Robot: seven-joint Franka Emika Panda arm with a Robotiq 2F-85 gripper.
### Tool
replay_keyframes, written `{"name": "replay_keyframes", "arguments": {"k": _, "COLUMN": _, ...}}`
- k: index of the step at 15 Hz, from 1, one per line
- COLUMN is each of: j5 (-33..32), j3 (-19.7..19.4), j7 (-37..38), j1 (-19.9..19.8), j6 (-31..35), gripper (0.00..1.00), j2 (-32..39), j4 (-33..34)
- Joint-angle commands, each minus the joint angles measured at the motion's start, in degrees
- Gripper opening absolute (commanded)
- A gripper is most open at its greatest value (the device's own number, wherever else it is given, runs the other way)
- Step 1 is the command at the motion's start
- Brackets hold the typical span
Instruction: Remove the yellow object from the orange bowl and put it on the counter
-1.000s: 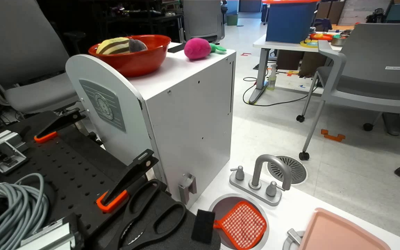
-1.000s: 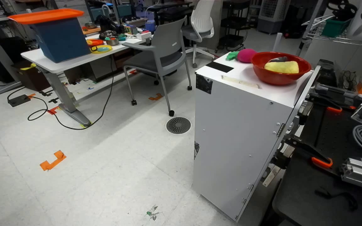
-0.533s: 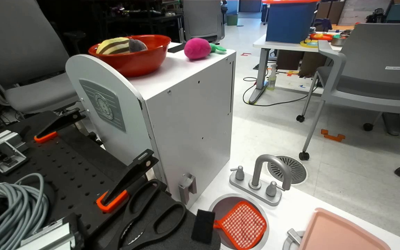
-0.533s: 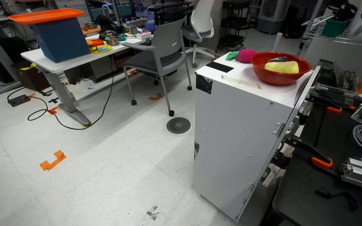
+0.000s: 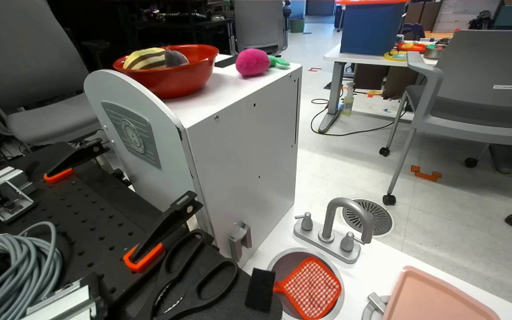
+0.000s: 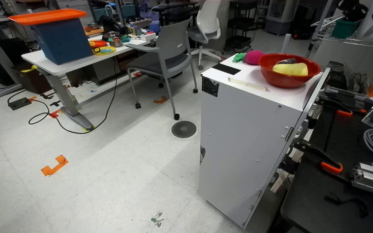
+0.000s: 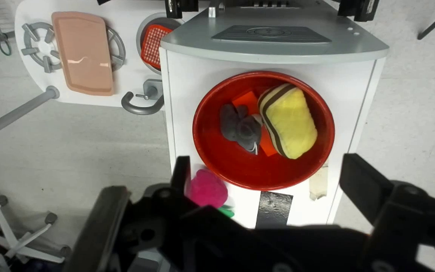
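White cabinet (image 6: pixel 238 145): one, tall, boxy, with a rounded, grey-marked panel (image 5: pixel 140 133) on one side.
Counter (image 5: pixel 227 91): the cabinet's flat white top, and the stated destination; the yellow object (image 7: pixel 293 121) is not yet on it, so the setting-down is wholly outstanding.
Orange bowl (image 7: pixel 240 166): one, wide, glossy, nearer red to my eye; upright on the counter by the rounded panel.
Jaws: one pair, spread wide, gripping nothing; seen in the wrist view only, with the bowl in sight beyond them. Absent from both exterior views, so I judge them well above the bowl, with approach and grasp both left to do.
Yellow object: one, soft-looking, brown-striped, inside the bowl toward one wall. Lifting-out not done; by my reckoning the job stands at its start.
Pink plush (image 7: pixel 209 187): one, round, green-topped, on the counter just beside the bowl, apart from it; no part of the job as worded.
Grey plush (image 7: pixel 242 128): one, mouse-like, in the bowl beside the yellow object; contact uncertain. Presumably to stay.
Orange piece (image 7: pixel 247 100): flat, in the bowl, partly covered; one piece or two, I cannot tell.
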Motion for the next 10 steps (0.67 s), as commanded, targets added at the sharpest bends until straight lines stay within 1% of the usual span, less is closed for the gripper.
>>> {"name": "replay_keyframes", "arguments": {"k": 1, "j5": 0.1, "j3": -0.9, "j7": -2.7, "j1": 1.3, "j6": 2.0, "gripper": 1.00, "j2": -1.0, "j4": -0.4}}
{"name": "replay_keyframes", "arguments": {"k": 2, "j5": 0.0, "j3": -0.2, "j7": -1.0, "j1": 0.4, "j6": 0.4, "gripper": 1.00, "j2": 0.0, "j4": 0.1}}
{"name": "replay_keyframes", "arguments": {"k": 10, "j5": 0.0, "j3": -0.2, "j7": -1.6, "j1": 0.7, "j6": 0.7, "gripper": 1.00, "j2": 0.0, "j4": 0.1}}
